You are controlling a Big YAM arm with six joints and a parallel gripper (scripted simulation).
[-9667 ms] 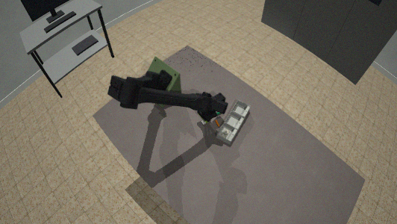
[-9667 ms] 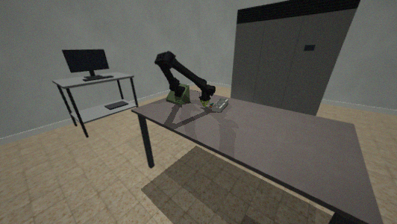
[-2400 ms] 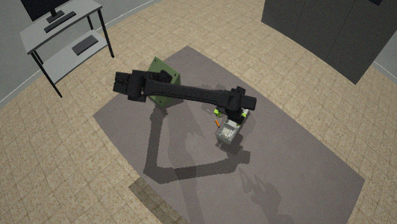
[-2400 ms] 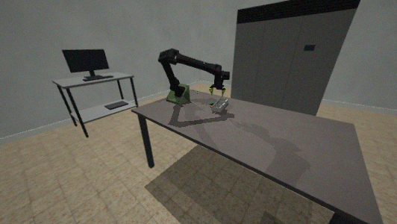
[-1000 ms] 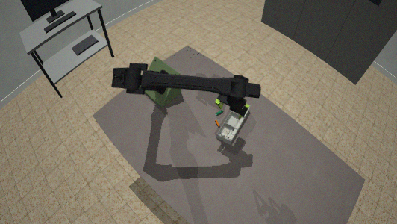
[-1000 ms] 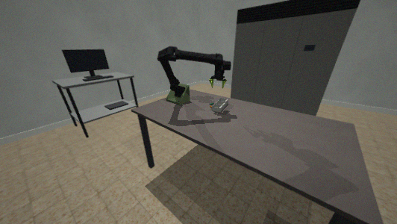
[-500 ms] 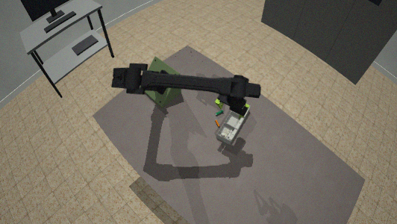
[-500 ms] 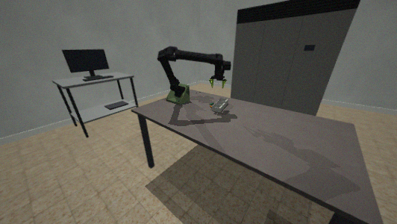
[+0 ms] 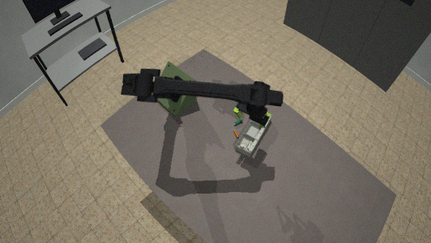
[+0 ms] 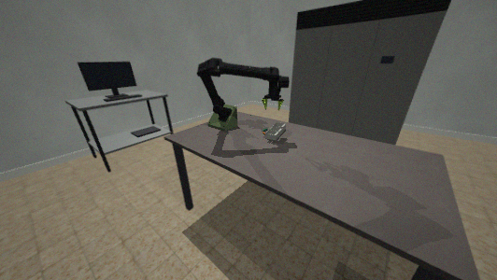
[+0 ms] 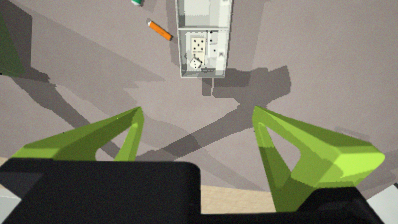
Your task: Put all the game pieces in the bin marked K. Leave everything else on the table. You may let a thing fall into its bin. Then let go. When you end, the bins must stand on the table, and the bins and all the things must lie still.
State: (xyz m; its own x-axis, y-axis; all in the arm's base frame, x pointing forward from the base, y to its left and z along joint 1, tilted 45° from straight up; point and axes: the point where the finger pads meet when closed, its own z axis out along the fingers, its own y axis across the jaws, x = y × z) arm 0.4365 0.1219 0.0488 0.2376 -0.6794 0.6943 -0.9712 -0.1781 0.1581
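A light grey bin (image 11: pixel 205 37) with two compartments lies on the grey table; it also shows in the top view (image 9: pixel 252 139) and the exterior view (image 10: pixel 276 132). One compartment holds a white die (image 11: pixel 194 63) and a pale spotted tile (image 11: pixel 196 44). The other compartment looks empty as far as I can see. I cannot read a letter on the bin. My gripper (image 11: pixel 198 112) is open and empty, high above the table, with the bin below and ahead of it. It also shows in the top view (image 9: pixel 251 115) and the exterior view (image 10: pixel 273 103).
An orange stick (image 11: pixel 160 30) lies on the table just left of the bin, apart from it. A green item (image 11: pixel 136 2) lies a little farther along, cut by the frame edge. The arm's green base (image 9: pixel 176 89) stands near the middle of one of the table's short edges.
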